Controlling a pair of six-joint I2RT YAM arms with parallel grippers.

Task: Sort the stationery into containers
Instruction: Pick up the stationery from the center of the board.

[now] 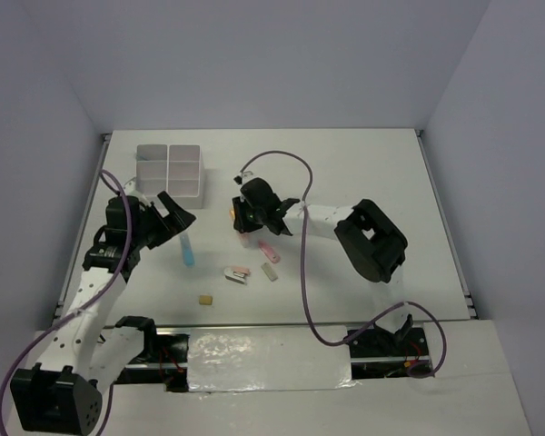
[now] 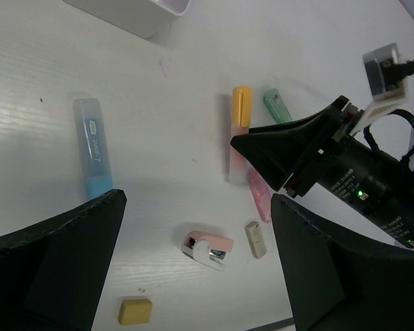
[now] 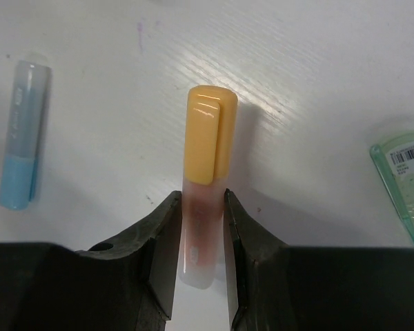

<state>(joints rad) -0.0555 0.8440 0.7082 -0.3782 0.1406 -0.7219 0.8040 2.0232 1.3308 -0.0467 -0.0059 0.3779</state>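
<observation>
My right gripper [image 3: 200, 207] is shut on the clear body of the orange-capped highlighter [image 3: 210, 138], low over the table; whether it is lifted I cannot tell. A blue highlighter [image 3: 22, 138] lies to its left and a green one [image 3: 403, 179] to its right. My left gripper [image 2: 196, 207] hangs open near the blue highlighter, holding nothing. Near the pink-and-white stapler-like piece lie a pink highlighter [image 2: 259, 196], a small grey eraser [image 2: 255, 239] and a tan block [image 2: 135, 311]. The white divided box [image 1: 169, 170] stands at the back left.
The right arm's purple cable [image 1: 303, 263] loops over the table's middle toward the near edge. The table's near edge [image 1: 254, 325] runs just in front of the tan block [image 1: 205, 299]. Grey walls enclose the white table on three sides.
</observation>
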